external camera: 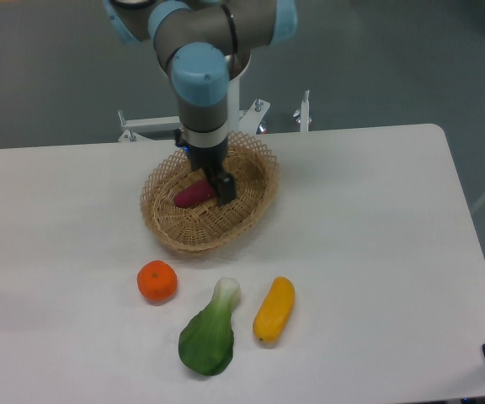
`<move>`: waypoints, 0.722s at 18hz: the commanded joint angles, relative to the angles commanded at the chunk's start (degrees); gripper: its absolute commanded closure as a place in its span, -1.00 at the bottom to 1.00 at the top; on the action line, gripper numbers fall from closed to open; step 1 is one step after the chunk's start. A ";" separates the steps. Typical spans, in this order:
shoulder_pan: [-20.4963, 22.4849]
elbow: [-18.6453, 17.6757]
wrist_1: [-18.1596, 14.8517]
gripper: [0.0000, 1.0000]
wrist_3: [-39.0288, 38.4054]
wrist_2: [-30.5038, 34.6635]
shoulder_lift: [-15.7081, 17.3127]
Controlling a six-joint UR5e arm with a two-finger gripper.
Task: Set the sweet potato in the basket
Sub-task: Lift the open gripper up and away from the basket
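Note:
The sweet potato (192, 195) is a small magenta-red tuber, tilted, inside the tan woven basket (255, 202) at the back middle of the table. My gripper (217, 192) points straight down above the basket. One dark finger (225, 188) shows in front of the sweet potato's right end, and the other finger is hidden behind it. The jaws look shut on that end of the sweet potato, which hangs low over the basket floor or rests on it; I cannot tell which.
In front of the basket lie a round orange (157, 281), a green leafy bok choy (209, 335) and a yellow oblong vegetable (274, 309). The white table's (377, 252) right edge slants down at the right.

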 joint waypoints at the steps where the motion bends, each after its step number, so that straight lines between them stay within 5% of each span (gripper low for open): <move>1: 1.93 0.88 0.09 -1.00 0.09 -0.17 -0.18; 13: 20.31 7.82 0.26 -1.00 14.84 -0.26 -6.86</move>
